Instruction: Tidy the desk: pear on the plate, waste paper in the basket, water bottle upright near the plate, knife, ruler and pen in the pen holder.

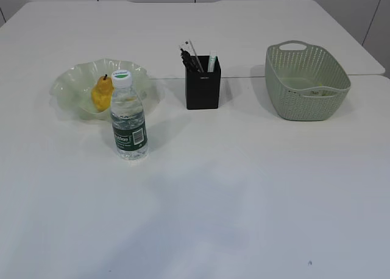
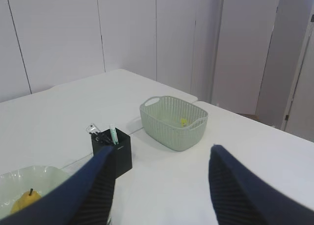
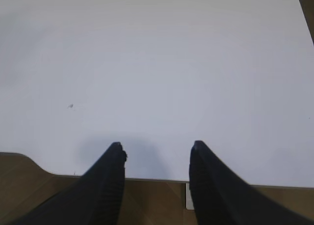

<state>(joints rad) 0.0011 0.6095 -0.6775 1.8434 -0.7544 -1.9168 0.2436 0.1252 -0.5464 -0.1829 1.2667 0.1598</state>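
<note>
We see both grippers, left [image 2: 159, 185] and right [image 3: 157, 178], released and empty. The bottle [image 1: 128, 116], left of center, looks light and slippery; we'd grip mid-body.

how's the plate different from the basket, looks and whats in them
The plate is shallow, see-through pale green glass with a wavy rim; the basket is deep, opaque sage plastic with a perforated wall and handle cut-outs. The plate holds the pear; the basket holds only small yellow paper scraps. The plate sits left of the pen holder, the basket right. Both are greenish.
</note>
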